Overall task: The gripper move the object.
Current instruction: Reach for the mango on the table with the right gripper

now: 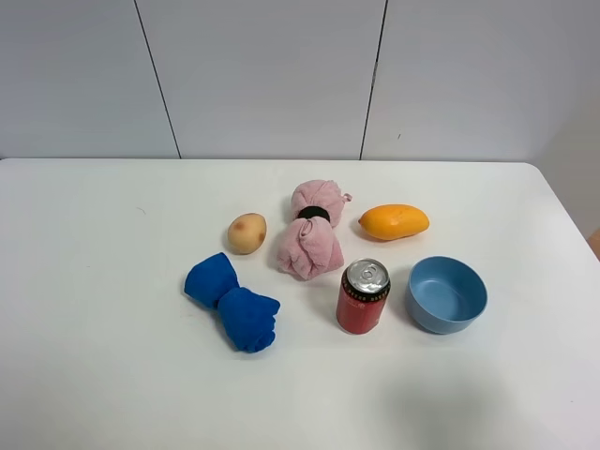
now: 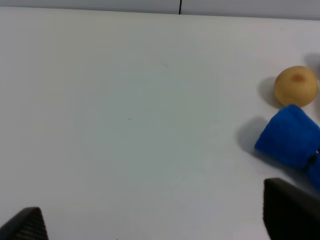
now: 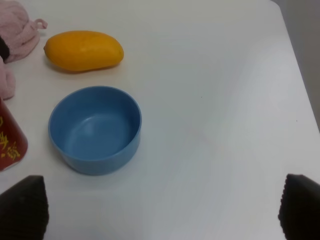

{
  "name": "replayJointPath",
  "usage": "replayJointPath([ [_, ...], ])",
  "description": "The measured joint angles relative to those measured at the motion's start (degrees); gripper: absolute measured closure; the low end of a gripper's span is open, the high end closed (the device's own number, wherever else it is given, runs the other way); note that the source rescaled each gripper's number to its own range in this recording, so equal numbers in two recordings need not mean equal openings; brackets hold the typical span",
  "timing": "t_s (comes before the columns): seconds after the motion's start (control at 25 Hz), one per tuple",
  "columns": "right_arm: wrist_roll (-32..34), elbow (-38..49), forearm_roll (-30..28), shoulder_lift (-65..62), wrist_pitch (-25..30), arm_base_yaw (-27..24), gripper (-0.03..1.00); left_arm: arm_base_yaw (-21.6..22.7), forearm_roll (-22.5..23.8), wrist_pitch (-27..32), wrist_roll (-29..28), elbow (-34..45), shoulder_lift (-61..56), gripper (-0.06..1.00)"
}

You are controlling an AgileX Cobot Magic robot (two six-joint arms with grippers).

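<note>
The left gripper (image 2: 157,222) hangs released, its dark fingertips spread wide over the bare surface (image 2: 125,125). The right gripper (image 3: 160,210) is likewise spread wide and holds nothing.

From left to right across the high view:
- A soft blue cloth (image 1: 232,305) is cinched at the middle into two bunched lobes.
- A round, matte tan potato (image 1: 247,233) has a reddish spot.
- A fluffy pink cloth (image 1: 311,230) is pinched by a black band.
- A red can (image 1: 363,296) stands upright and has a shiny silver top.
- The object (image 1: 394,222), smooth, orange-yellow and oblong, lies on its side near the pink cloth. It is behind the can and bowl and touches none of them.
- A round blue bowl (image 1: 446,293) with smooth walls sits upright, just beside the can.

The surface is white and matte, with a rounded far right corner. Behind it stands a pale panelled wall (image 1: 262,75) with thin dark seams.
</note>
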Motion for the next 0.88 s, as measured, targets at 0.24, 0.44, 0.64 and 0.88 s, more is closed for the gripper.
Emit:
replayJointPath([
  [0.24,0.0,0.0,-0.16,5.56,-0.01,0.0,-0.02,0.0,0.0,0.0,0.0,0.0,0.0,-0.06],
  [0.44,-0.05,-5.58,-0.16,15.37,-1.15,0.0,-0.02,0.0,0.0,0.0,0.0,0.0,0.0,-0.06],
  [0.64,-0.22,-17.61,-0.21,28.21,-3.23,0.0,-0.02,0.0,0.0,0.0,0.0,0.0,0.0,-0.06],
  [0.88,-2.93,-31.11,0.26,47.62,-3.26,0.0,-0.02,0.0,0.0,0.0,0.0,0.0,0.0,-0.06],
])
